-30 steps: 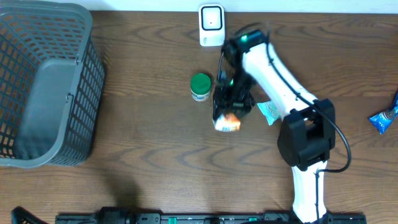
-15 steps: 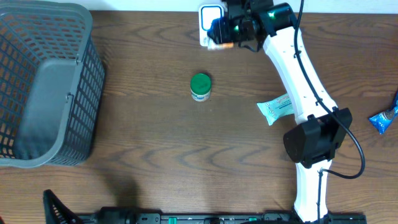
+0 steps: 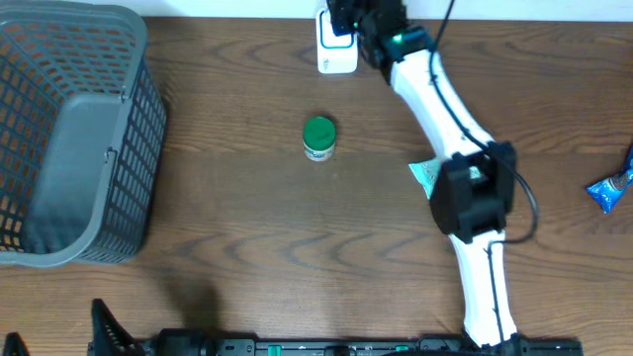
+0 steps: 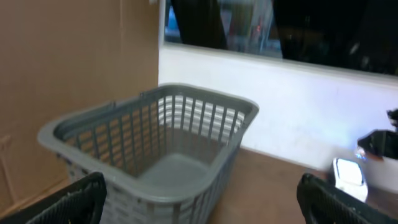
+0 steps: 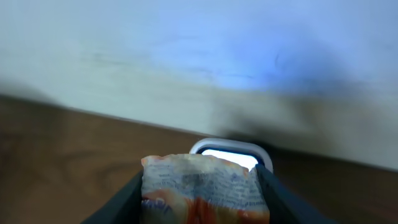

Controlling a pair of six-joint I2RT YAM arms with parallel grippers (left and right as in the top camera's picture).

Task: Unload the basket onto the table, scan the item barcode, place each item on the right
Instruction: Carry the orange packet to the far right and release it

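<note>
The jaws of the right gripper are closed on a crinkly orange-and-white packet, with one finger against each side. The packet is held off the table at its far edge, right in front of the white scanner. In the wrist view the scanner's lit window shows just behind the packet's top edge. The left gripper has its jaws spread wide and holds nothing; its camera looks toward the grey basket at the left end.

The packet seems to be at the point of being shown to the scanner. No barcode can be made out in any view, so it may be facing away or folded into a crease where the fingers pinch the soft wrapper, and then the scan would fail. Held this close, the packet could also nudge the scanner, or the thin film could slip in the grip. The green-lidded jar, the teal packet beside the arm and the blue wrapper at the right edge lie well apart and look safe.
</note>
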